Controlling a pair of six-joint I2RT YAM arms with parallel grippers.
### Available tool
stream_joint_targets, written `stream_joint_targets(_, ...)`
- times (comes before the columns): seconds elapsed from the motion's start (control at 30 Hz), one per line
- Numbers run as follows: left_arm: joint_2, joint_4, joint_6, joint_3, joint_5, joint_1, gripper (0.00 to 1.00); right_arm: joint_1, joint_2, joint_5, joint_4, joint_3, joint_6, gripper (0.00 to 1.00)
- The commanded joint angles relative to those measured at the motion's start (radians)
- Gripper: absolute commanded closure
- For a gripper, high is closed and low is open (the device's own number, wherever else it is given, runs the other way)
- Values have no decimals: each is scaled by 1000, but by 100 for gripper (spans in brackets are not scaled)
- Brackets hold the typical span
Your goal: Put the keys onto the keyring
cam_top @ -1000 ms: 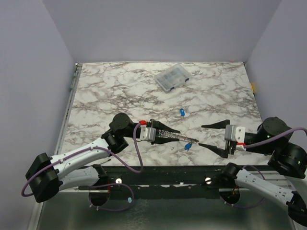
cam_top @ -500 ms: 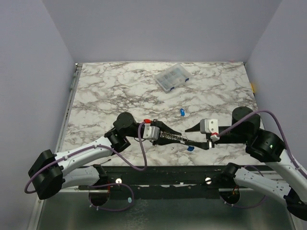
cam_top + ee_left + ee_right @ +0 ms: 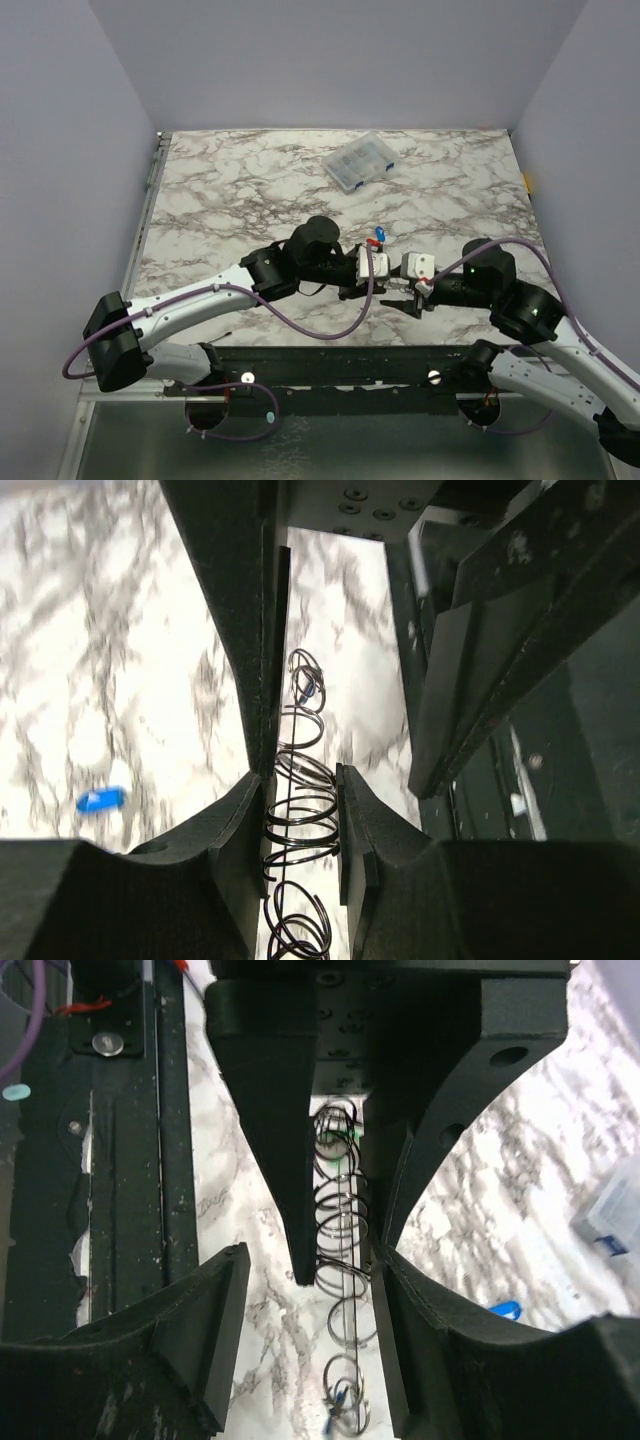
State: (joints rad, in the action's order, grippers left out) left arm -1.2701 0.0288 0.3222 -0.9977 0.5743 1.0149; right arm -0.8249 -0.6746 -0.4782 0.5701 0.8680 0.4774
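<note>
The keyring is a thin wire with a metal coil around it. My left gripper (image 3: 300,780) is shut on it at mid-table (image 3: 388,283). My right gripper (image 3: 310,1260) faces it (image 3: 408,297), open, with its jaws either side of the coil's free end (image 3: 345,1330), not touching. A small blue key (image 3: 340,1405) sits at the last loop, and I cannot tell if it is threaded. It also shows in the left wrist view (image 3: 310,688). Another blue key (image 3: 378,236) lies loose on the marble (image 3: 100,800) (image 3: 505,1310). A green speck (image 3: 350,1135) shows between the left fingers.
A clear plastic compartment box (image 3: 358,160) stands at the back of the marble table (image 3: 230,190), far from both grippers; its corner shows in the right wrist view (image 3: 612,1215). The black base rail (image 3: 330,365) runs along the near edge, on the near side of the grippers.
My left arm has lowered and turned the keyring. My right gripper has swung in from the right and now straddles the coil's free end, nose to nose with the left gripper.
</note>
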Motion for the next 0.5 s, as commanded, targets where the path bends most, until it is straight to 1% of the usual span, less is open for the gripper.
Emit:
stream_joint_targets(0.0,1,271,102,-81,-244,25,100,-11,39,24,-146,-122,-132,41)
stream_joint_targets(0.07,23,271,133,-79,-212,25,100,-11,39,3,-155,-155,-155,41)
stream_joint_targets(0.17,58,278,133,-76,-239,25,100,-11,15,59,-134,-188,-167,44)
stream_joint_targets(0.27,105,281,154,-78,-207,18,100,-11,5,69,-167,-212,-199,45)
stream_joint_targets(0.33,119,281,168,-78,-167,7,100,-11,28,45,-232,-236,-224,42)
stream_joint_targets(0.47,109,281,171,-77,-134,-2,100,-11,67,23,-327,-273,-242,37)
